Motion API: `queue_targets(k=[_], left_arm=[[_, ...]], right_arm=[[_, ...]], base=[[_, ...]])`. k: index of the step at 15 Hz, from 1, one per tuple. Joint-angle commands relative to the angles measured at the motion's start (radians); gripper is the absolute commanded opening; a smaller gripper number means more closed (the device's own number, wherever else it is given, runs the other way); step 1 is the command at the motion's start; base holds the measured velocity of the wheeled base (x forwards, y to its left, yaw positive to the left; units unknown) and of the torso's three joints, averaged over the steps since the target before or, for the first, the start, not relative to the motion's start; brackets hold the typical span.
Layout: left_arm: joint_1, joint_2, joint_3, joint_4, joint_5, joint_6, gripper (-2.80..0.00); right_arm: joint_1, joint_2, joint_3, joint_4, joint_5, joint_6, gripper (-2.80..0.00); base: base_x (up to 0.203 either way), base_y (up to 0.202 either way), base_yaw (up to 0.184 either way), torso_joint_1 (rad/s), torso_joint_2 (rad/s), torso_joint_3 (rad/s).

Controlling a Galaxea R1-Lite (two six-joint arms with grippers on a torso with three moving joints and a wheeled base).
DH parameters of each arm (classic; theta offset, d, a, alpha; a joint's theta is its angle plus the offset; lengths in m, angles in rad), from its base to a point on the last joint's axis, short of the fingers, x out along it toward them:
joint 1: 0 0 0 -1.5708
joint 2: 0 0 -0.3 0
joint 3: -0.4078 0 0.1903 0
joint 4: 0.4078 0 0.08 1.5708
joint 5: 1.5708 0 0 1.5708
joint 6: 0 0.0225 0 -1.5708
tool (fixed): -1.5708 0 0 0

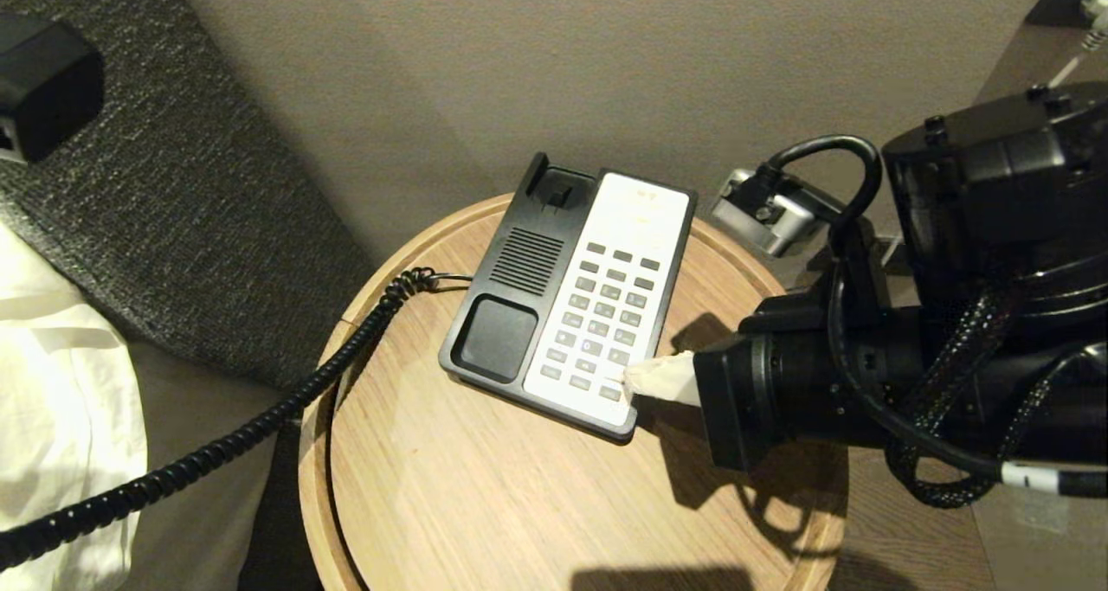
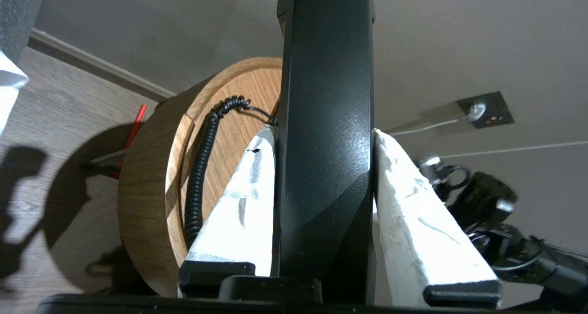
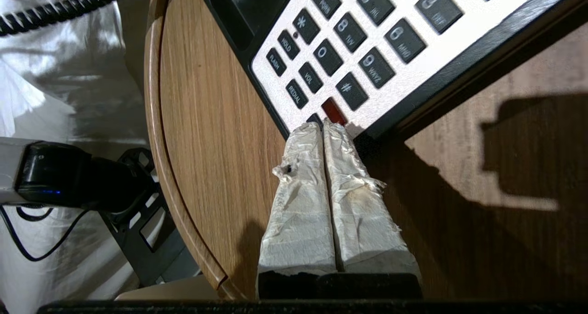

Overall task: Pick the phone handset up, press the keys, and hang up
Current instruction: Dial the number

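The phone handset (image 2: 326, 75), long and black, stands clamped between the white-wrapped fingers of my left gripper (image 2: 324, 132), off to the left of the round wooden table (image 1: 450, 487). Its coiled cord (image 1: 260, 427) runs from the phone base (image 1: 498, 336) over the table's left rim. The cradle on the base is empty. My right gripper (image 3: 321, 124) is shut with nothing in it. Its tips sit at the nearest row of the keys (image 3: 353, 42), right by the red key (image 3: 333, 111) and a dark key beside it. In the head view those tips (image 1: 636, 382) meet the faceplate's near right corner.
White bedding (image 1: 52, 383) and a dark upholstered headboard (image 1: 199, 184) lie left of the table. A black blocky shape (image 1: 43, 80) sits at the far left edge. The wall stands close behind, with a socket (image 2: 487, 114). A red stick (image 2: 135, 125) lies on the floor.
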Motion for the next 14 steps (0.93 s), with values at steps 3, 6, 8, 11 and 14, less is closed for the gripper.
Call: queue_targets(k=[3, 6, 8, 11, 14], left_arm=[[0.001, 0.005, 0.007, 0.004, 0.003, -0.003, -2.8], [0.0, 0.006, 0.011, -0.002, 0.001, -0.003, -2.8], [0.001, 0.002, 0.003, 0.002, 0.003, -0.003, -2.8], [0.0, -0.001, 0.002, 0.001, 0.001, -0.003, -2.8], [0.0, -0.006, 0.002, -0.002, 0.0, -0.003, -2.8]], right_arm=[[0.001, -0.026, 0.006, -0.003, 0.0, 0.004, -2.8], [0.001, -0.021, 0.022, -0.011, 0.001, 0.005, -2.8], [0.002, 0.008, 0.015, -0.012, 0.001, 0.003, -2.8], [0.002, 0.03, 0.007, -0.03, 0.001, 0.001, -2.8], [0.002, 0.045, 0.003, -0.034, -0.001, 0.001, -2.8]], base=[[0.0, 0.0, 0.0, 0.0, 0.0, 0.0], [0.0, 0.0, 0.0, 0.0, 0.0, 0.0], [0.0, 0.0, 0.0, 0.0, 0.0, 0.0], [0.0, 0.0, 0.0, 0.0, 0.0, 0.0], [0.0, 0.0, 0.0, 0.0, 0.0, 0.0]])
